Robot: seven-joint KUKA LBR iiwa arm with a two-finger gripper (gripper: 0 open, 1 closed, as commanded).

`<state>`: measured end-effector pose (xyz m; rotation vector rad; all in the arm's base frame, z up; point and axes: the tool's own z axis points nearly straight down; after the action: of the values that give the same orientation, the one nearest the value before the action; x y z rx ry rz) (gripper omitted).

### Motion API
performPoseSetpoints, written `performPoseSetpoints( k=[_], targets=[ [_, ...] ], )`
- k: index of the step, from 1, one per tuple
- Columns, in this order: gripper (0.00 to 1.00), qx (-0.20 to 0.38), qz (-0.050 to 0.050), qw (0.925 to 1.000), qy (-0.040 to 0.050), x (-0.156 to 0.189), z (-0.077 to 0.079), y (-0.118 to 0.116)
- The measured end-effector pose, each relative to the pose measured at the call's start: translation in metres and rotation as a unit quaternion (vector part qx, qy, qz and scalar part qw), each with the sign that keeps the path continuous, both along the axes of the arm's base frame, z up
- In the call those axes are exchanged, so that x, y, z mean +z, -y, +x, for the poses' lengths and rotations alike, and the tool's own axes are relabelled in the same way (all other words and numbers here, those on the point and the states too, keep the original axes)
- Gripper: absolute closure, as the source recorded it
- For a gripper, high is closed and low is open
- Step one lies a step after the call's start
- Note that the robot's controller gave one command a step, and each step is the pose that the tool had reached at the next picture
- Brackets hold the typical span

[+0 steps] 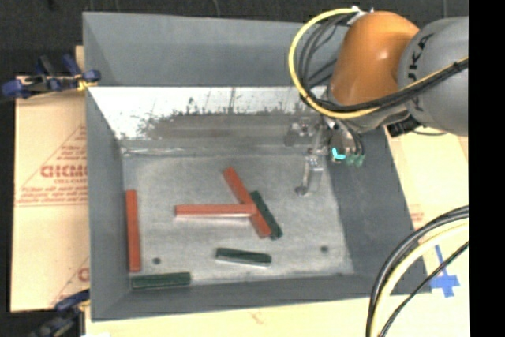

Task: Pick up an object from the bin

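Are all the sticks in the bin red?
No, a dark green stick lies by itself just in front of the crossed red sticks.

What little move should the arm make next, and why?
Probably slide the gripper toward the view's left, over the upper end of the slanted red stick. It is over bare bin floor; that end is nearest and clear of the dark green stick beside its lower end.
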<state>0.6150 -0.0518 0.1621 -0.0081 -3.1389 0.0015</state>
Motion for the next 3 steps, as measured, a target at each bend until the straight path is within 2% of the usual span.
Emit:
performPoseSetpoints(
  k=[1, 2, 3],
  targets=[
    [0.0, 0.0, 0.0, 1.0, 0.0039, 0.004, 0.002, 0.0],
    [0.0, 0.096, -0.002, 0.9954, 0.0075, -0.024, -0.022, -0.027],
    [0.0, 0.181, 0.001, 0.9835, 0.0039, -0.07, -0.033, -0.032]
  ],
)
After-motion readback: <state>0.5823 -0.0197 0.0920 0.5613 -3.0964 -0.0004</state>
